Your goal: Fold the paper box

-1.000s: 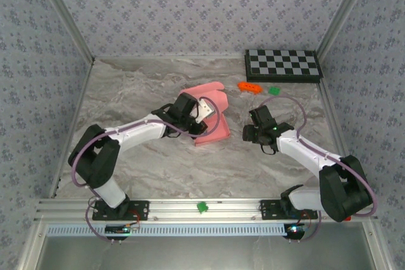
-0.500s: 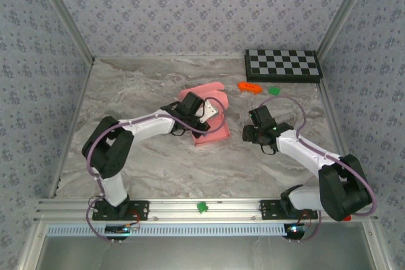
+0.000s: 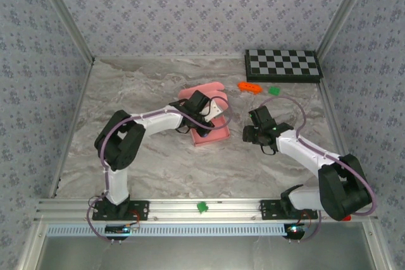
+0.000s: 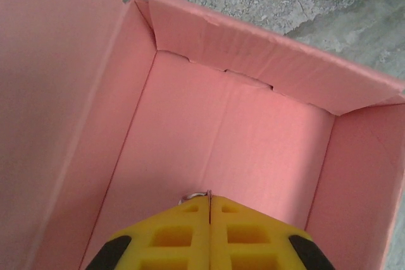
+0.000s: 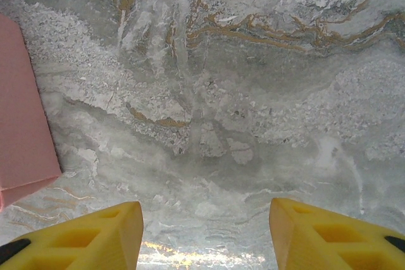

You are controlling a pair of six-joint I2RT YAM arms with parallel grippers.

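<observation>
From above, the pink paper box point(image 3: 212, 134) sits open near the middle of the marble table point(image 3: 145, 86). The left gripper point(image 3: 212, 113) reaches down into it. The right gripper point(image 3: 252, 133) hangs just right of the box, apart from it. A checkerboard point(image 3: 283, 65) lies at the far right, with an orange piece point(image 3: 250, 85) and a green piece point(image 3: 274, 91) close by.

The left wrist camera shows yellow fingers point(image 4: 171, 238) pressed together inside the box, over its floor, with a small thin thing at their tips.

The right wrist camera shows fingers point(image 5: 95, 232) spread apart over bare table, empty, with the box's corner at the left.
</observation>
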